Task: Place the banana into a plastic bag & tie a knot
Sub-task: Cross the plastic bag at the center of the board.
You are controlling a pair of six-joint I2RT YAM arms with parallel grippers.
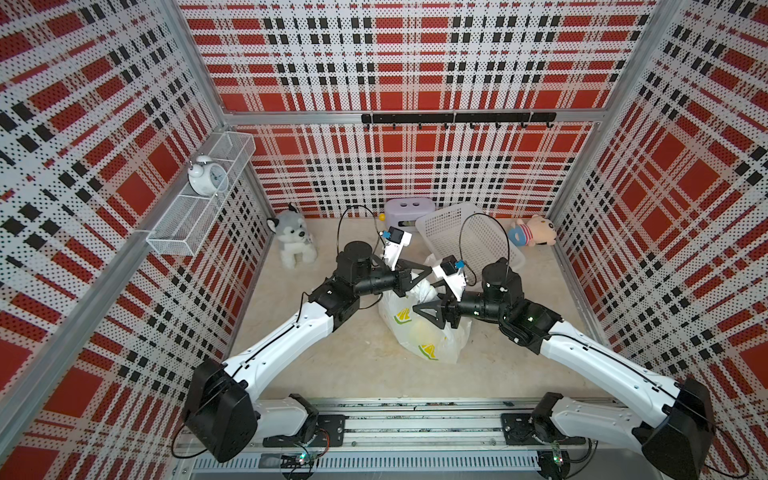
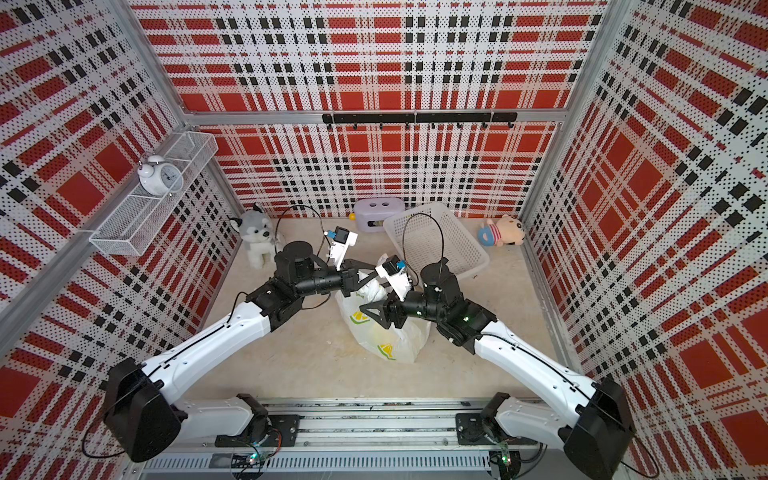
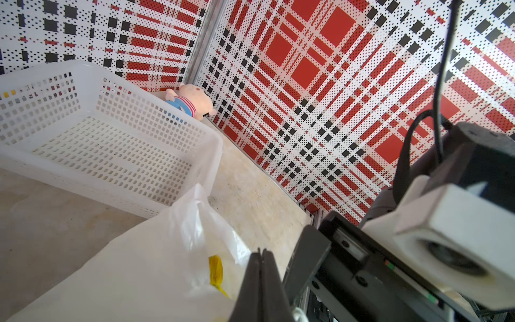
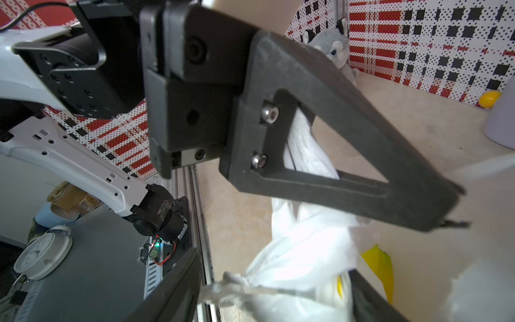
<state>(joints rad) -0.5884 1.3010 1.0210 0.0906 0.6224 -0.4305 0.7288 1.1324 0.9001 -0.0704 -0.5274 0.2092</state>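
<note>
Centre frame, on the tabletop (image 1: 353, 365): left jaws clamped on a handle strip of the plastic bag (image 1: 432, 345), likely anchoring it; right jaws open astride the bunched neck, poised to grip.

Where things lie

The thin translucent white plastic bag (image 1: 453, 338) lies mid-way on the pale tabletop (image 1: 353, 365), with the glossy yellow toy banana bunch (image 1: 424, 331) in it. Just behind the bag to the right stands the white mesh plastic basket (image 1: 486, 249). Further back is the lilac plastic stool (image 1: 405, 210), with the small yellow ball (image 1: 381, 216) at its left. Behind-left of the bag sits the grey husky plush (image 1: 291, 239), and far behind-right the pink pig plush (image 1: 534, 237).
</note>
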